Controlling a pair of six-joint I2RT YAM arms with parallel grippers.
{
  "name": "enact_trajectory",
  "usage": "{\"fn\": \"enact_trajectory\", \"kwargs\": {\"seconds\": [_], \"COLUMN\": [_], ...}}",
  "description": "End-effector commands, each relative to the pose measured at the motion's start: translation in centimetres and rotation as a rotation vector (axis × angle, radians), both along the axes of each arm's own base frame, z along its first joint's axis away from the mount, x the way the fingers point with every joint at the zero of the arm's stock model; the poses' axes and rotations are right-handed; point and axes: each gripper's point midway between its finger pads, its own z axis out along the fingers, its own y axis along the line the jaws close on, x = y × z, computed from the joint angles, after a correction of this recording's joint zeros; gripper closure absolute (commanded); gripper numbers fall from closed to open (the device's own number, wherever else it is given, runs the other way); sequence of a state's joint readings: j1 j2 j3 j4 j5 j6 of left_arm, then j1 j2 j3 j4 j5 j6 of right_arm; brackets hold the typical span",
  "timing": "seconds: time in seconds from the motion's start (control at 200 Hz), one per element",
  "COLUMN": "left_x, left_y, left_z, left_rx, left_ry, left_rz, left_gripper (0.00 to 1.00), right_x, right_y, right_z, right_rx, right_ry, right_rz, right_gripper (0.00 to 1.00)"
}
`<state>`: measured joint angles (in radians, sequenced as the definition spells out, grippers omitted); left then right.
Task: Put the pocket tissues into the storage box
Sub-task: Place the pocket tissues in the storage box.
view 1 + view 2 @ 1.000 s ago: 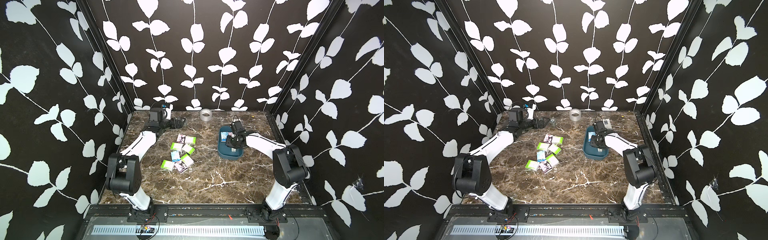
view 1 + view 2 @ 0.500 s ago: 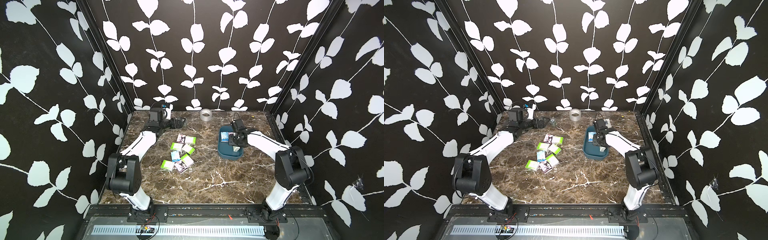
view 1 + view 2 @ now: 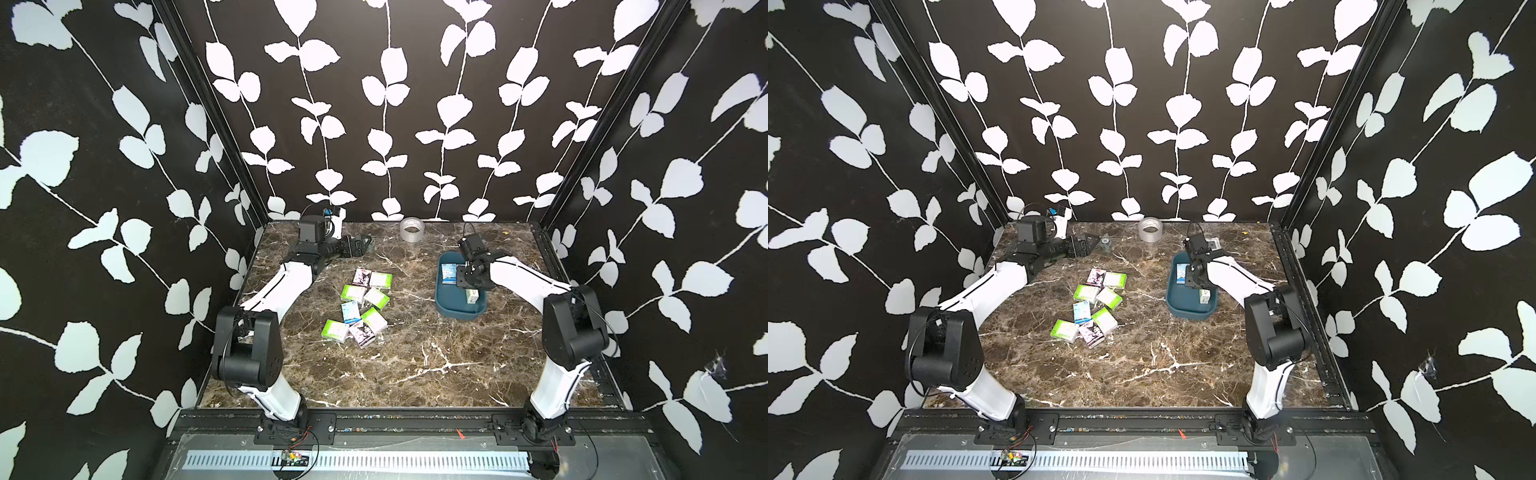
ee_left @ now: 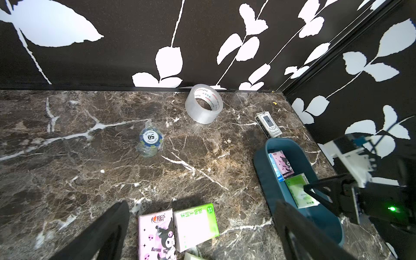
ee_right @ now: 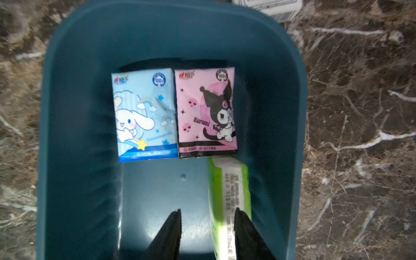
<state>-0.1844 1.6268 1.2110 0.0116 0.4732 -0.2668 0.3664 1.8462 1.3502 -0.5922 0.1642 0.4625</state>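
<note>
Storage box sits on the desk toward the rear right corner. Inside it, blue pack and pink pack lie flat, side by side and touching. Green pack is tilted just beside the pink one. Right end effector hovers over the box, jaws partly apart, gripping nothing; can't tell if one finger touches the green pack. Loose pocket tissues are clustered mid-desk. Left end effector is near the rear left corner, jaws wide, empty. Tape roll sits at the rear edge.
</note>
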Motion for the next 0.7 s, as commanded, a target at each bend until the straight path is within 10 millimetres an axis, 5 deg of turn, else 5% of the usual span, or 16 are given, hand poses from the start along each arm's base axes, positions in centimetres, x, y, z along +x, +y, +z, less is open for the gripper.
{"fn": "enact_trajectory", "kwargs": {"seconds": [0.0,0.225,0.48,0.695], "left_x": [0.1,-0.1,-0.2,-0.1], "left_y": [-0.1,0.0,0.0,0.0], "left_z": [1.5,1.2,1.1,1.2], "left_rx": [0.011,0.023,0.02,0.02], "left_ry": [-0.043,-0.041,-0.037,-0.039], "left_rz": [-0.011,-0.008,-0.007,-0.005], "left_gripper": [0.01,0.01,0.01,0.01], "right_x": [0.7,0.2,0.4,1.5], "right_y": [0.2,1.0,5.2,8.0], "right_z": [0.5,-0.6,-0.4,4.2], "right_rx": [-0.004,0.037,0.165,0.323], "right_ry": [-0.006,0.029,0.03,-0.072], "right_rz": [0.006,0.018,0.084,0.134], "right_gripper": [0.64,0.73,0.72,0.68]}}
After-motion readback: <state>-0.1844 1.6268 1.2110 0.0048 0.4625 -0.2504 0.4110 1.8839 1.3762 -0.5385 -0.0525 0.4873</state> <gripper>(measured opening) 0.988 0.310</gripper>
